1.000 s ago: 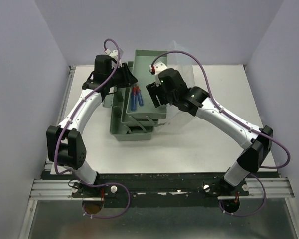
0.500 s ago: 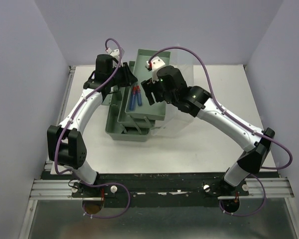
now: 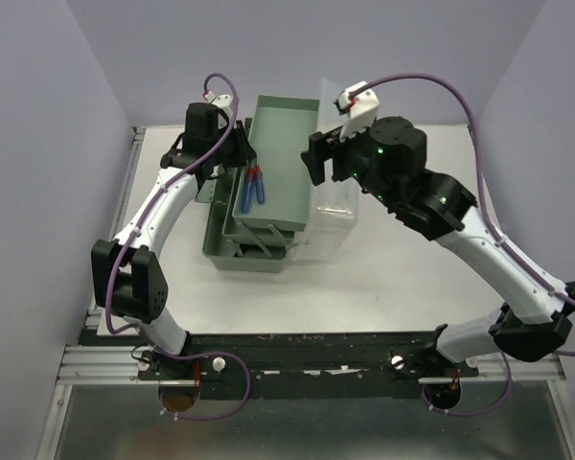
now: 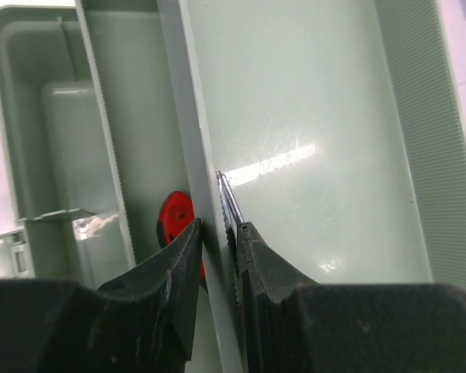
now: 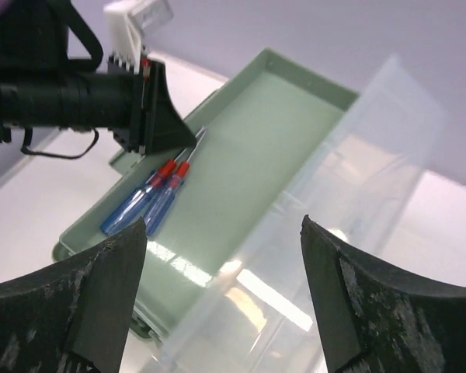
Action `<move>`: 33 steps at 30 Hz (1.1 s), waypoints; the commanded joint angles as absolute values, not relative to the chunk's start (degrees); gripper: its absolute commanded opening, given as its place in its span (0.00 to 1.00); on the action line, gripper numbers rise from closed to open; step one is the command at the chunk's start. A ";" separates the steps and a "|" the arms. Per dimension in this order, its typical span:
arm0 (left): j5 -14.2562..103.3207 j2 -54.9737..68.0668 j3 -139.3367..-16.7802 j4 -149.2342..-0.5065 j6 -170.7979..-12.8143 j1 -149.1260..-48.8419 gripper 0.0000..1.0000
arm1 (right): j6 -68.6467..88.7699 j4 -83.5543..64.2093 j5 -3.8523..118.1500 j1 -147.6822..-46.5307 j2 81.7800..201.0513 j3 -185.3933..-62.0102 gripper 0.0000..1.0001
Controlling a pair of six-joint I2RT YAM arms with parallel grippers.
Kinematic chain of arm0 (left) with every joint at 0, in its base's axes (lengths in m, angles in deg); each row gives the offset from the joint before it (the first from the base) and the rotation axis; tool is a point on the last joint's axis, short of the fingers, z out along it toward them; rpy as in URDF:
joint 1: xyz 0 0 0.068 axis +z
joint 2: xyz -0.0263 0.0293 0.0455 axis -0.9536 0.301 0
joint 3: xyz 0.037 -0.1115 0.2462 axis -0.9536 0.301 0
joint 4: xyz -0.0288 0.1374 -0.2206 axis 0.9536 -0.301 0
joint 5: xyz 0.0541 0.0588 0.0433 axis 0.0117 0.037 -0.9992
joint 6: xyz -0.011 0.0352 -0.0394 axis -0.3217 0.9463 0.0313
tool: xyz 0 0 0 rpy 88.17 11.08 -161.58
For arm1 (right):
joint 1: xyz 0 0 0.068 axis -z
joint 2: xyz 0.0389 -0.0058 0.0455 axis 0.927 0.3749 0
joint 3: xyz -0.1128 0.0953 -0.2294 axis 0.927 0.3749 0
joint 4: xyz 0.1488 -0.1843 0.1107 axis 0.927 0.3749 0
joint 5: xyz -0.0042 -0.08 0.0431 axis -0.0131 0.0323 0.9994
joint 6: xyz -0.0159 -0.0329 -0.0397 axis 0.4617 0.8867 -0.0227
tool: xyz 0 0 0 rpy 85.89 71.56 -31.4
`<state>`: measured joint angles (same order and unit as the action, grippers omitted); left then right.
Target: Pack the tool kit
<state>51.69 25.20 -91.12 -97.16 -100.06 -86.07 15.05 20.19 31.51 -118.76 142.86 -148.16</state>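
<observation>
Gripping the left wall of the inner tray [image 3: 287, 144], my left claw [image 3: 241, 158] has its two fingers pressed on either side of the thin green panel; the left wrist view shows that wall pinched between them [image 4: 217, 229]. My right claw [image 3: 321, 168] hangs above the right side of the tray with its fingers spread wide and nothing between them, the translucent lid [image 5: 349, 155] showing below in the gap.

The tool kit [image 3: 254, 257] stands on the white table [image 3: 412, 278], left of centre and toward the far side. Its lid [image 3: 337, 206] is thrown open to the right. The tray sits askew on top of the sage-green box, its far end reaching past the box's far edge.

Two screwdrivers [image 3: 253, 187] with blue handles and red collars lie side by side in the tray against its left wall, just beside my left claw, their metal tips pointing to the far side. From the left wrist, one tip [image 4: 227, 198] lies along the wall right at my fingers. A red object [image 4: 175, 221] shows down in the box on the other side of that wall; I cannot tell what it is.
</observation>
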 commanded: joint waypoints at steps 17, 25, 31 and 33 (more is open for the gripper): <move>36.80 17.98 -88.68 -110.72 -88.76 -77.50 0.83 | 11.69 18.38 23.40 -117.64 133.02 -133.41 0.91; 25.29 18.15 -90.09 -115.20 -85.06 -71.01 0.91 | 8.36 18.12 26.74 -115.88 135.48 -132.62 0.91; 23.80 16.48 -89.30 -114.94 -84.36 -65.11 0.99 | 7.21 17.68 29.38 -114.39 136.62 -132.18 0.91; 25.97 16.13 -89.21 -114.51 -84.10 -63.88 0.99 | 6.95 17.51 29.99 -113.95 136.88 -132.18 0.91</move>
<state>33.90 19.10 -88.56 -114.67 -86.38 -68.28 8.73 18.24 27.38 -114.74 136.01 -132.88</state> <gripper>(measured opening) 0.989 0.912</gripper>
